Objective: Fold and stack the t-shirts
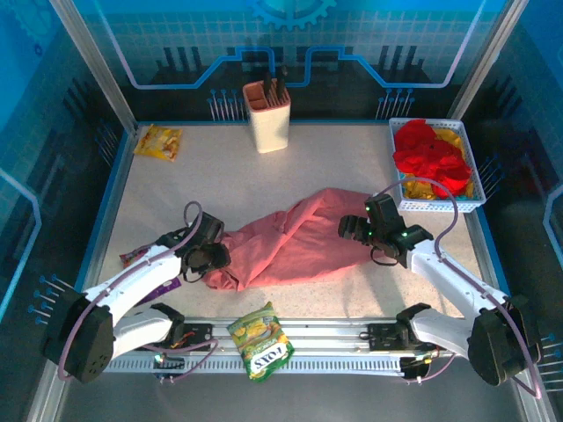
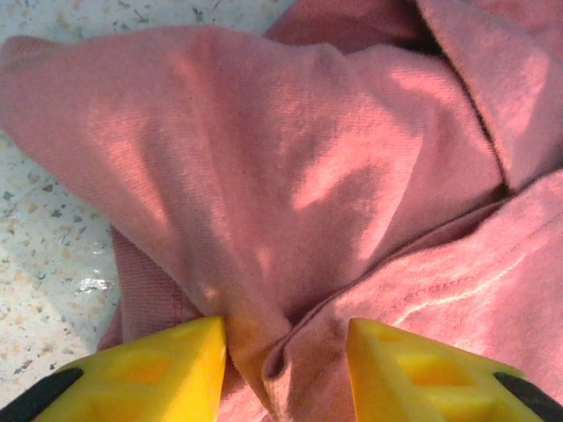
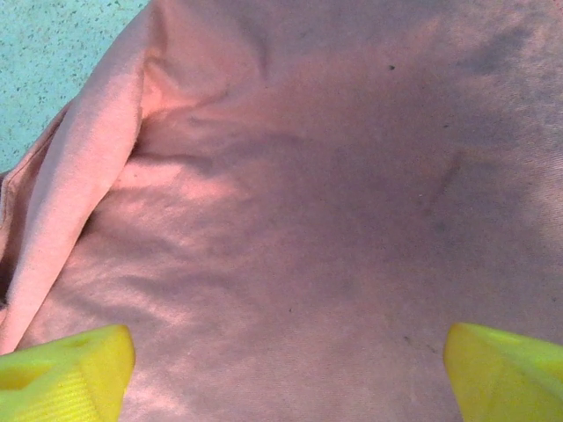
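Top external view has the salmon-pink t-shirt (image 1: 299, 242) lying crumpled across the middle of the speckled worktop (image 1: 193, 185), stretched between the two arms. The left end effector (image 1: 211, 257) sits at the shirt's left, bunched end. The right end effector (image 1: 352, 230) is over its right part.

In the left wrist view, the left end effector (image 2: 286, 334) has its yellow fingers (image 2: 167, 369) partway apart on either side of a raised fold of the pink cloth (image 2: 290, 176). The fold stands between them, but I cannot tell whether it is truly pinched.

In the right wrist view, the right end effector (image 3: 290, 338) is spread wide just above a smooth stretch of the shirt (image 3: 334, 193), holding nothing.

At the far right, a white basket (image 1: 435, 205) holds the red t-shirts (image 1: 427, 149) and some yellow packets (image 1: 453, 136). A snack packet (image 1: 261, 338) lies on the rail at the near edge between the arm bases, another (image 1: 158, 141) lies in the far left corner, and a beige holder (image 1: 268, 123) stands at the far middle.
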